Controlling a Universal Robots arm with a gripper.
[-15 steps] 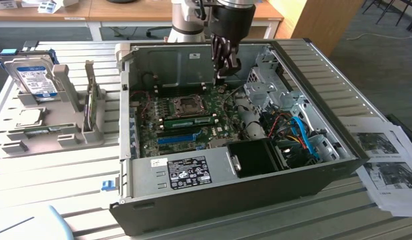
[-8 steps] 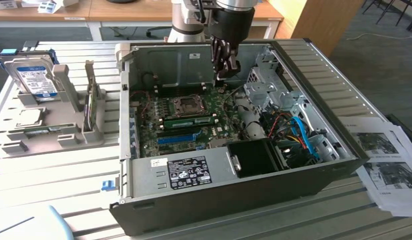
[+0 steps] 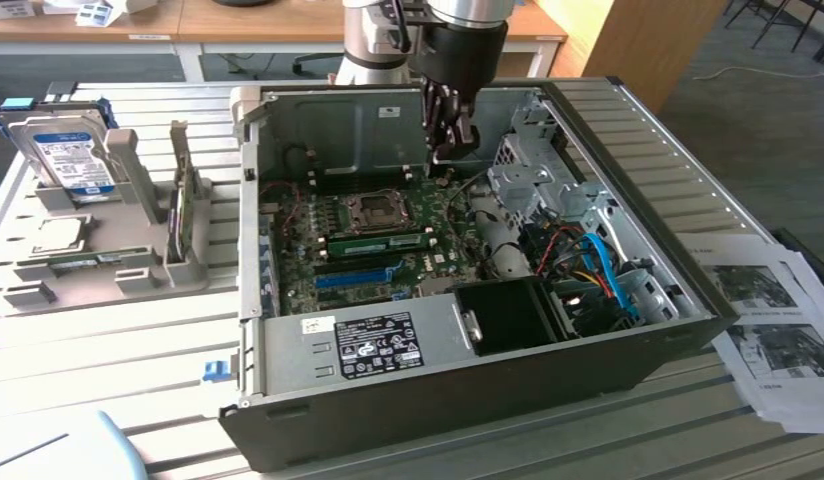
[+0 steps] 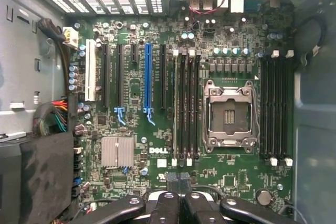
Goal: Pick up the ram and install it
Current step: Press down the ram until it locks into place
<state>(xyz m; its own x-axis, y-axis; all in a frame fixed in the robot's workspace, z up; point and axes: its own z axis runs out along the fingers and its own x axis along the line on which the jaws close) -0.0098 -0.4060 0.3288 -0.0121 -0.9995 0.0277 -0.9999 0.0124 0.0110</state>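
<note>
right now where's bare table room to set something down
Bare slatted metal table in front of the grey plastic parts tray, on the exterior view's left of the open black computer case. Another bare strip on the case's other side, behind white printed sheets. Crowded: inside the case, around the black gripper.

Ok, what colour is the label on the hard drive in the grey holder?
Blue and white. The hard drive label shows best in the exterior view.

One open dark-grey metal computer case (image 3: 546, 400), one green motherboard (image 4: 241, 177) — on it one long bright blue plastic slot (image 4: 147, 77), one square silver processor socket (image 4: 229, 114), one finned silver heatsink (image 4: 117, 151), one thin green ram stick (image 3: 379, 241). One silver blue-labelled hard drive (image 3: 65, 155).
</note>
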